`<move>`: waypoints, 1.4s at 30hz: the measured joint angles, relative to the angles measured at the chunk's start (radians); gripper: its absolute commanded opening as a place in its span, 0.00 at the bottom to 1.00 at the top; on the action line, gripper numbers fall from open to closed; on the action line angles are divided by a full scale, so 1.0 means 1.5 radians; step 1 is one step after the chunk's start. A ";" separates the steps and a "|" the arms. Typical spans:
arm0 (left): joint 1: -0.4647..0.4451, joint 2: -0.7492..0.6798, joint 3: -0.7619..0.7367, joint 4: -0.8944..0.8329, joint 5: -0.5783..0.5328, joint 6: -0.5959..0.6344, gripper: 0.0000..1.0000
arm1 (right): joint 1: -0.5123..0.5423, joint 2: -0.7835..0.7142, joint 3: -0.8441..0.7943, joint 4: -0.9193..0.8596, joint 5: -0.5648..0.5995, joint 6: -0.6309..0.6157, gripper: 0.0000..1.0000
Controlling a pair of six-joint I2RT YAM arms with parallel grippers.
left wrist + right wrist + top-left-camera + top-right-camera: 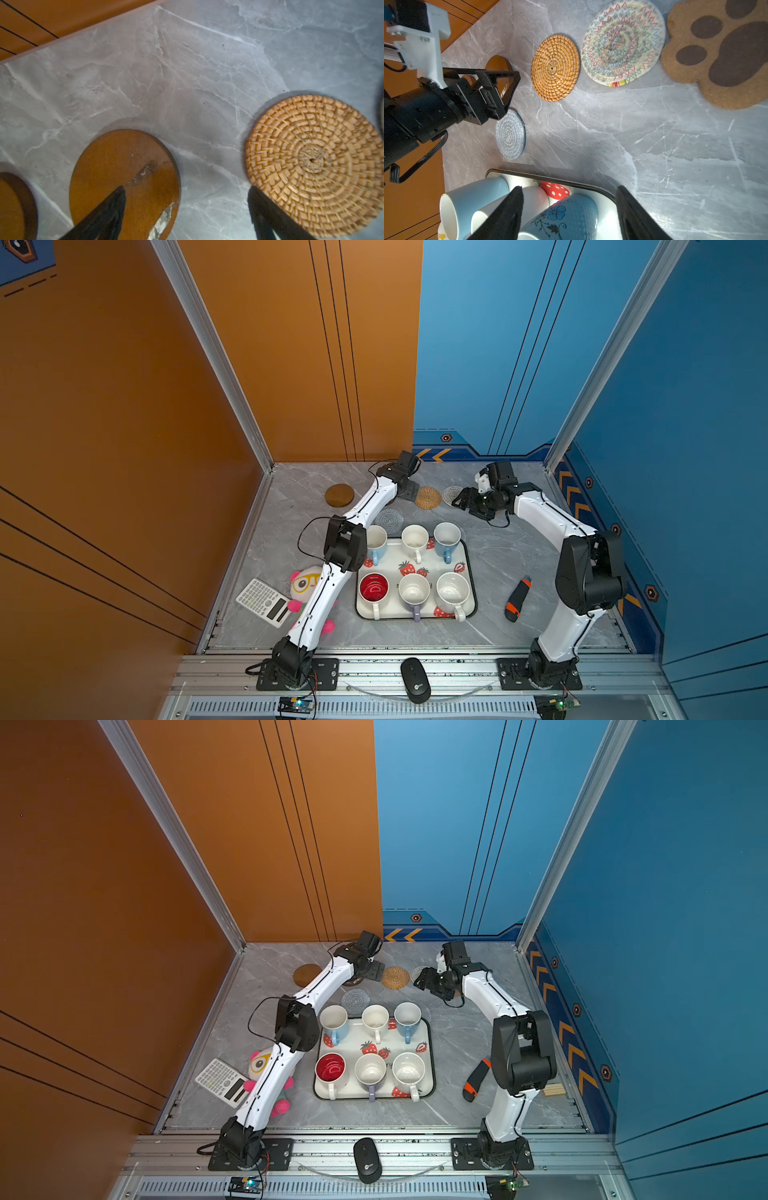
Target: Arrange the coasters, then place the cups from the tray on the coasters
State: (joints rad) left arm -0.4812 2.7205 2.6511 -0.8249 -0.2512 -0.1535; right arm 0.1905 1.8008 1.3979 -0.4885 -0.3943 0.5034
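Several cups stand on the strawberry tray point(472, 572), among them a red-inside one point(373, 588), a lavender one point(413, 592) and a floral blue one point(571, 216). The coasters lie behind the tray: a brown disc point(339, 494), a grey woven round point(390, 519), a tan woven round point(428, 497), a whitish round point(623, 43) and a paw-print shape point(720, 54). My left gripper point(187, 190) hangs open over the marble, one finger above a second brown disc point(124, 178), the other beside the tan round point(311, 164). My right gripper point(461, 499) hovers open and empty by the whitish round.
A calculator point(264, 601) and a plush toy point(305, 583) lie left of the tray under the left arm. An orange-and-black tool point(517, 599) lies to its right. A black mouse point(415, 684) sits on the front rail. Walls close the back and sides.
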 measured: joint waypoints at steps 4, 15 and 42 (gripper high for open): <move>0.000 0.000 -0.006 0.017 -0.022 0.000 0.93 | 0.000 0.000 -0.002 0.002 -0.002 0.002 0.69; 0.002 0.007 -0.012 0.034 -0.032 -0.001 0.93 | 0.000 0.000 -0.004 0.002 -0.002 0.002 0.70; 0.055 0.007 -0.042 0.008 -0.006 -0.033 0.93 | 0.000 0.000 -0.004 0.003 -0.014 0.010 0.70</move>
State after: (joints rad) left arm -0.3992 2.7308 2.5881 -0.8135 -0.2596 -0.2028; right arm 0.1905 1.8008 1.3918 -0.4843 -0.4156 0.5186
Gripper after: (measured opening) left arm 0.930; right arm 0.698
